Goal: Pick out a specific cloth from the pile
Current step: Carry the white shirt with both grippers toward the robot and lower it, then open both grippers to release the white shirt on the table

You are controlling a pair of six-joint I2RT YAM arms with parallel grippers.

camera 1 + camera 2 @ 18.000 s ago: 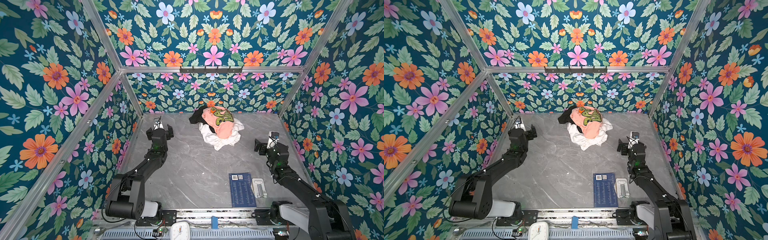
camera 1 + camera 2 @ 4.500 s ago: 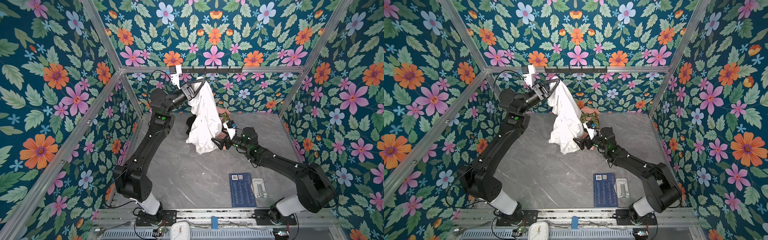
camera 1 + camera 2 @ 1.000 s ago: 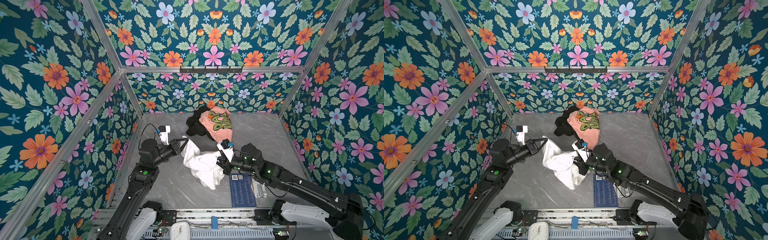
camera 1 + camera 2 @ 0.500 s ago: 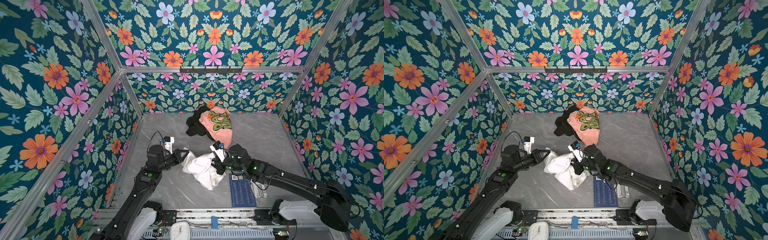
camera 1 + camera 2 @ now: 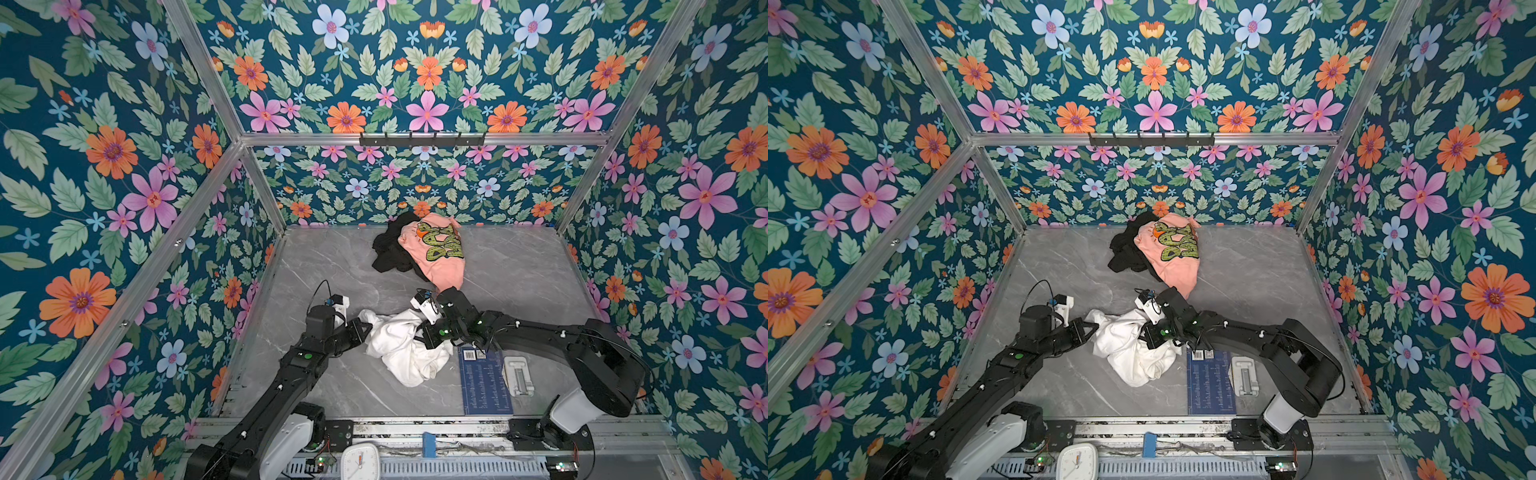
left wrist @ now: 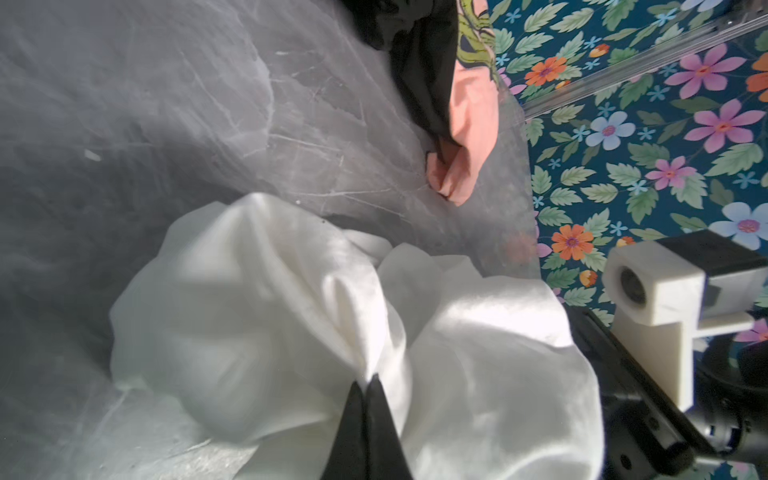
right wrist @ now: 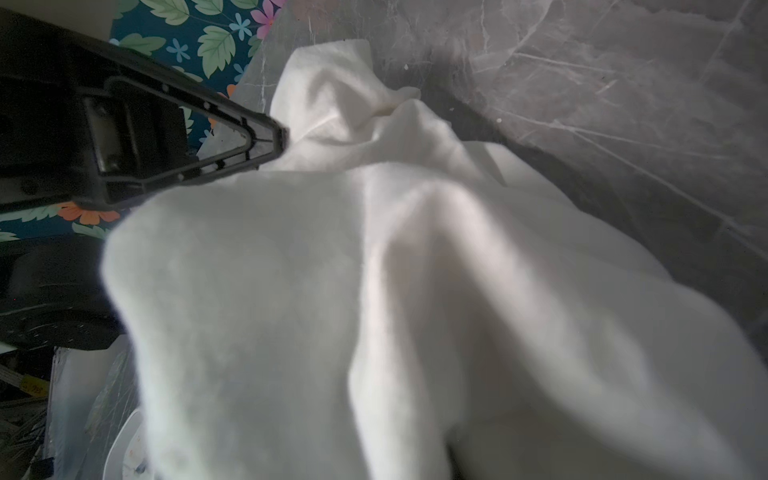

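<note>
Your white cloth (image 5: 405, 353) lies crumpled near the desk's (image 5: 519, 270) front edge, well apart from the pile (image 5: 436, 249) at the far edge, left hand (image 5: 368, 328) and right hand (image 5: 426, 337) both pinched shut on its folds; light, floppy, grab thick bunches.

Both black arms stretch low toward the middle, tips facing each other. The left gripper (image 6: 365, 380) pinches the cloth (image 5: 399, 351) tight; the right gripper (image 5: 427, 334) is clamped in its folds.
</note>
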